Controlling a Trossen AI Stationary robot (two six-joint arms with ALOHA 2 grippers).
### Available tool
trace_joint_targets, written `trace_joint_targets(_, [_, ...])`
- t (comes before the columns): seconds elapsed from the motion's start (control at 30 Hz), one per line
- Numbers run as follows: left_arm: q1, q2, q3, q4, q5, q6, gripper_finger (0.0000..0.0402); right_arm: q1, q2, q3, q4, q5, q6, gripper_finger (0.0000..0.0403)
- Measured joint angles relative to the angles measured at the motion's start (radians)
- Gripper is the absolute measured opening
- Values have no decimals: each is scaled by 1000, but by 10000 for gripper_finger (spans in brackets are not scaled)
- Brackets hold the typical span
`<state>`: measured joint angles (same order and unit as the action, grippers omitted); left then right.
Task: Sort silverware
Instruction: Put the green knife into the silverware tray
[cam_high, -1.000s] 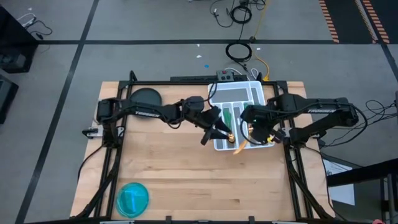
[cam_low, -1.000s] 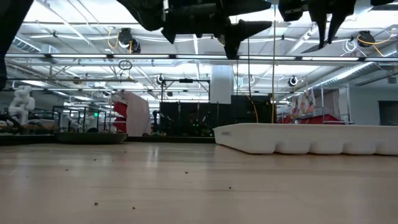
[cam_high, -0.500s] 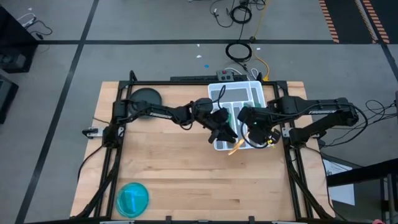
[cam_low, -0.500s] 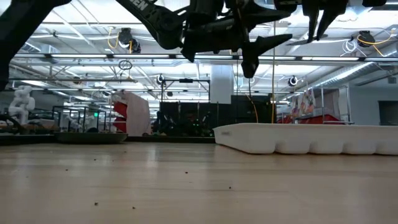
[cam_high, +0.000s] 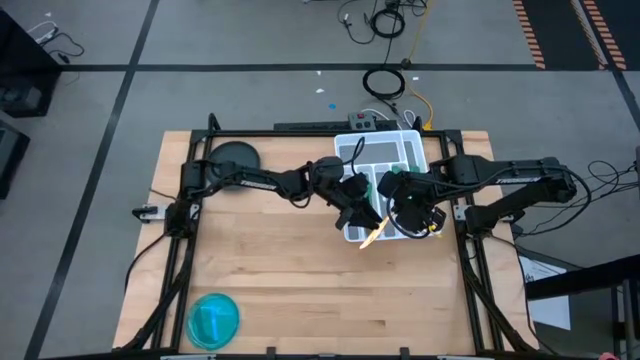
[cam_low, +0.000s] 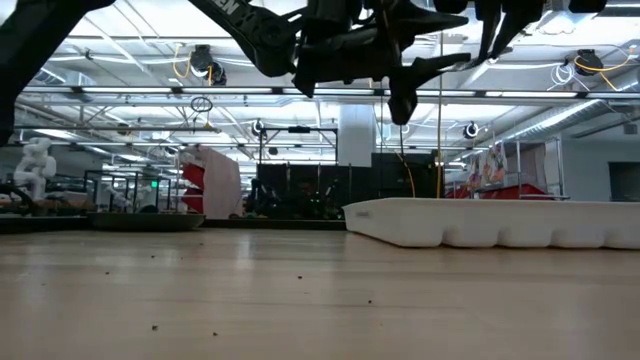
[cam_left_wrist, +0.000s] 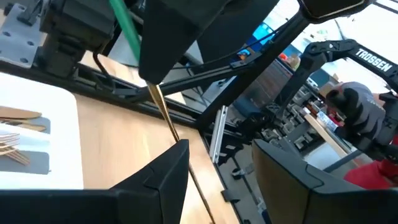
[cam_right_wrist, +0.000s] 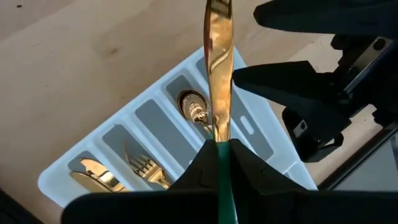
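Observation:
My right gripper (cam_right_wrist: 219, 145) is shut on a knife (cam_high: 371, 234) with a gold blade and a green handle, held in the air over the near edge of the white tray (cam_high: 403, 148). My left gripper (cam_left_wrist: 221, 147) is open and hangs beside it on the left. The blade (cam_left_wrist: 166, 121) runs just past its fingertips, close to one of them. A spoon (cam_right_wrist: 194, 109), forks (cam_right_wrist: 147, 169) and another knife (cam_right_wrist: 93, 175) lie in separate tray compartments. My right gripper pinches the knife between its two fingers by the green handle (cam_right_wrist: 219, 163), close to where the blade begins. The gold blade (cam_right_wrist: 217, 68) sticks straight out beyond the fingertips. The knife is lifted clear, its blade slanting toward the table's near left. Whether my left gripper touches the blade, I cannot tell.
The tray (cam_low: 500, 222) sits at the table's far right. A blue round bowl (cam_high: 214, 320) stands at the near left corner and a dark round object (cam_high: 233, 157) at the far left. Bare wood lies between them. A person (cam_left_wrist: 357, 109) is in the room beyond.
My left gripper has moved toward the table's right, up to the knife, and is still moving. My right gripper has shifted a little toward the left with the knife, so the blade tip now lies nearer my left gripper.

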<state>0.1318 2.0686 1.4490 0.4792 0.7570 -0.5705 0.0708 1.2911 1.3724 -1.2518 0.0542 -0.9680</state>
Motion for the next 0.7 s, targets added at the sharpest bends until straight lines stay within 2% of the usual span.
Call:
trace_joint_targets(0.23, [9,0,-2,-98,-15,3,183,12,0,0,8,5,3,0])
trace_joint_targets(0.7, [5,0,-2,-73,-21,-27,183,14,0,0,56,3,2,0])
